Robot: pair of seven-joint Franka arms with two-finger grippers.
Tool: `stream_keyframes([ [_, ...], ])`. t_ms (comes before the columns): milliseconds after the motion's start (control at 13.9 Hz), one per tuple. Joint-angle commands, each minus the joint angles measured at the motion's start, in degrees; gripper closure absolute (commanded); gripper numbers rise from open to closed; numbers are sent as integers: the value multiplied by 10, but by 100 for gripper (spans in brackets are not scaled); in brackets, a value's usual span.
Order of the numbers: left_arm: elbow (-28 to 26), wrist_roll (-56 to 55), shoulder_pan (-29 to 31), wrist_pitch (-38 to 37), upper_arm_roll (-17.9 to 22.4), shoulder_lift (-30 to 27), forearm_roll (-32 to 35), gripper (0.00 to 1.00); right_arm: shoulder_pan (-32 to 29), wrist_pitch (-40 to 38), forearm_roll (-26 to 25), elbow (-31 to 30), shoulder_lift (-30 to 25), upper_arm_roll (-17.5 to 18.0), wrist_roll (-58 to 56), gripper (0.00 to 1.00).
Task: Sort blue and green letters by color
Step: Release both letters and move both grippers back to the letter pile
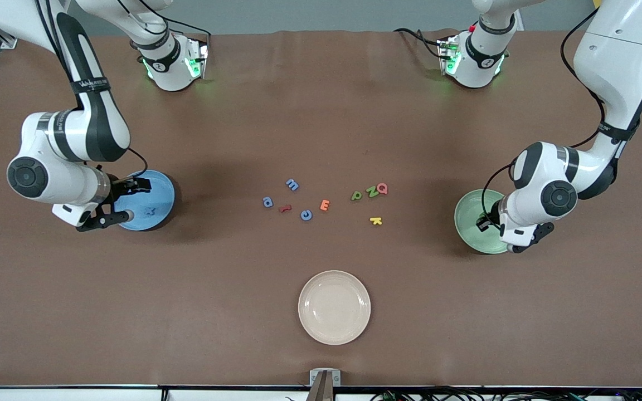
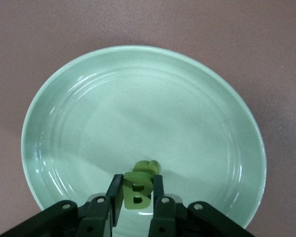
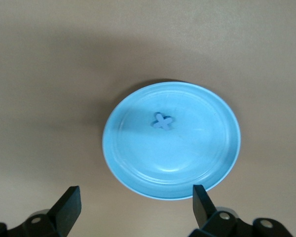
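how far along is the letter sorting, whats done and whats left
Early on. Done: a blue x lies in the blue plate, and the right gripper stands open above it. In hand: the left gripper is shut on a green B over the green plate. Left on the table: blue m, a and c, green P and N, plus the red, orange and yellow letters.

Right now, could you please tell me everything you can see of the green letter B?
The green letter B is a small, thick, matte piece that looks like foam, with two holes through its face. It is clamped upright between the left gripper fingers, held over the pale green plate at the left arm's end of the table. Another small green piece shows just past it; whether they touch is unclear.
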Motion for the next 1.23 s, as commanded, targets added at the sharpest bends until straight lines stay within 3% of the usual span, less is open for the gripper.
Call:
stream_keyframes([
  [0, -12, 3, 3, 12, -2, -10, 9, 74, 54, 6, 21, -21, -30, 5, 104, 0],
  [72, -9, 3, 3, 11, -2, -9, 9, 48, 75, 17, 34, -21, -29, 5, 124, 0],
  [144, -7, -2, 3, 11, -2, -9, 8, 14, 96, 38, 39, -24, -27, 5, 146, 0],
  [216, -2, -8, 2, 10, -3, -10, 7, 0, 112, 54, 39, -24, -25, 5, 163, 0],
  [360, 0, -11, -5, 5, -11, -18, 1, 0, 153, 94, 41, -24, -14, 5, 216, 0],
  [721, 0, -90, -5, 2, -100, -29, 1, 1, 232, 206, 41, -24, 53, 5, 352, 0],
  [1009, 0, -244, -19, 3, -159, -23, 1, 5, 285, 306, 41, -24, 113, 5, 430, 0],
  [1153, 0, -346, -53, 6, -161, -18, 1, 7, 294, 336, 40, -21, 133, 5, 435, 0],
])
